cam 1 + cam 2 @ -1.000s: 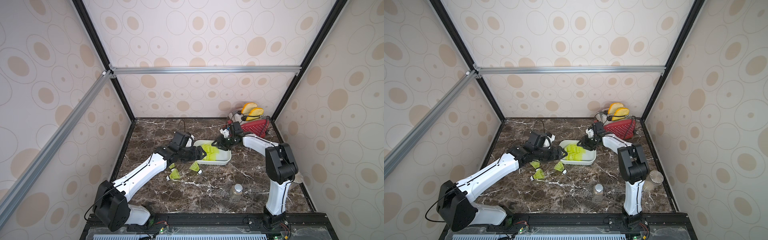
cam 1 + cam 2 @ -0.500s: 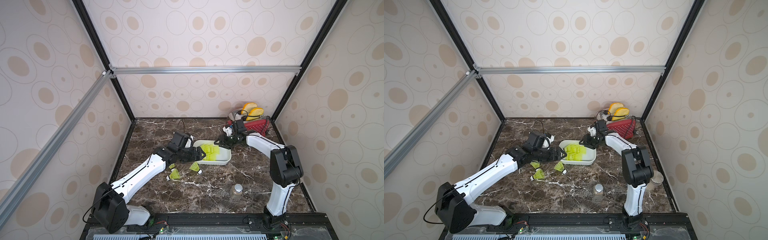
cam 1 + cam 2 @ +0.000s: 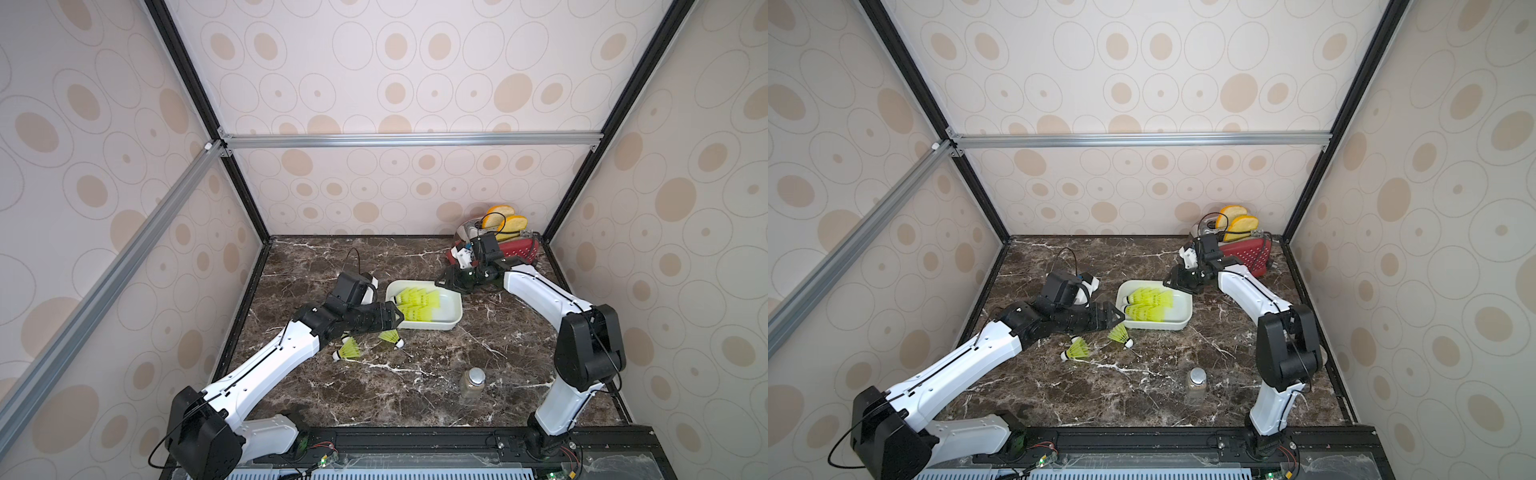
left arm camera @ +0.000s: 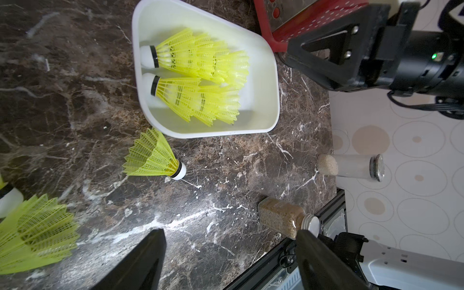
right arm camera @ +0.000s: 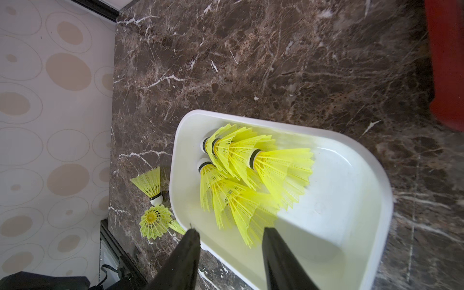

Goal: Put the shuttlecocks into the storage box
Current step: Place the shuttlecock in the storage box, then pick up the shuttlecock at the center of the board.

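Observation:
The white storage box (image 3: 454,308) (image 3: 1180,312) sits mid-table with several neon yellow shuttlecocks (image 3: 415,305) (image 3: 1148,305) (image 4: 198,82) (image 5: 253,175) lying nested inside. Two more shuttlecocks (image 3: 349,350) (image 3: 390,337) (image 3: 1077,350) (image 4: 153,157) (image 5: 149,184) lie on the marble in front of the box's left end. The white tip of a third (image 4: 7,199) shows close to them. My left gripper (image 3: 398,318) (image 3: 1120,318) (image 4: 229,232) is open and empty, beside the box's front left corner and above the loose ones. My right gripper (image 3: 440,283) (image 3: 1169,284) (image 5: 231,229) is open and empty, over the box's back right corner.
A red toaster (image 3: 517,249) (image 3: 1250,251) with bread slices stands at the back right, just behind my right wrist. A clear jar (image 3: 471,384) (image 3: 1196,386) (image 4: 283,217) of brown grains stands front right. A second clear jar (image 4: 351,168) stands by the right wall.
My right arm has drawn back a little toward the toaster, its elbow swinging right, and its jaws have narrowed slightly. The left arm and the shuttlecocks have barely moved.

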`<state>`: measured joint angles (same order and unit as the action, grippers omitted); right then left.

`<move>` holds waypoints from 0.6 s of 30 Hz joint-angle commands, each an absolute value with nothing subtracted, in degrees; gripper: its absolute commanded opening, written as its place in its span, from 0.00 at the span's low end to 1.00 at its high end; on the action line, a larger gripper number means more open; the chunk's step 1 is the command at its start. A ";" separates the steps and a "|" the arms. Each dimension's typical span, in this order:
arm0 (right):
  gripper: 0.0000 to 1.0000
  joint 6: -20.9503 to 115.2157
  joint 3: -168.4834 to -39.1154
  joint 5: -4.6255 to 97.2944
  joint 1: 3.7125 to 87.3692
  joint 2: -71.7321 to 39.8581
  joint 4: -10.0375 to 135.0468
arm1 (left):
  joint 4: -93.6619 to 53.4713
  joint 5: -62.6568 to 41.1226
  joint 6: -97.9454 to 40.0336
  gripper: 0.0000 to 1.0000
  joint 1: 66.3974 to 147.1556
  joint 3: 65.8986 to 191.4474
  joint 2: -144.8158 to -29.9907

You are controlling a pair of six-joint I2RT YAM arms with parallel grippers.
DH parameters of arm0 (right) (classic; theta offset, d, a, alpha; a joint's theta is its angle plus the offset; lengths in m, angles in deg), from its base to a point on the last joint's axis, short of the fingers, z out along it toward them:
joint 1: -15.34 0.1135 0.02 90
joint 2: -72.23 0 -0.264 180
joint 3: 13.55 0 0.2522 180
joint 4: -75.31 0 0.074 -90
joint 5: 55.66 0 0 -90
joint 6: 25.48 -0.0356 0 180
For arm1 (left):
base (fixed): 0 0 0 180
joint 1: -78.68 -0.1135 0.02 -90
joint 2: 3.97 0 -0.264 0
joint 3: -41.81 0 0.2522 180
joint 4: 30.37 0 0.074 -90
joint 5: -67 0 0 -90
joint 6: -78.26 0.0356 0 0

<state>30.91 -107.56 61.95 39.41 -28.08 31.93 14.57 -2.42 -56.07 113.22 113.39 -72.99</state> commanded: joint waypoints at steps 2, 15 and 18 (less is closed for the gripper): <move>0.46 35.75 -106.54 59.74 42.49 -24.89 26.97 | 18.31 -4.20 -56.44 0.81 112.56 110.97 -71.21; 0.45 41.84 -105.79 55.27 56.54 -23.61 20.47 | 26.23 -9.37 -56.57 0.78 110.84 107.65 -65.39; 0.45 46.21 -111.30 54.25 60.29 -27.45 16.61 | 29.19 -11.13 -58.02 0.78 110.85 105.72 -60.53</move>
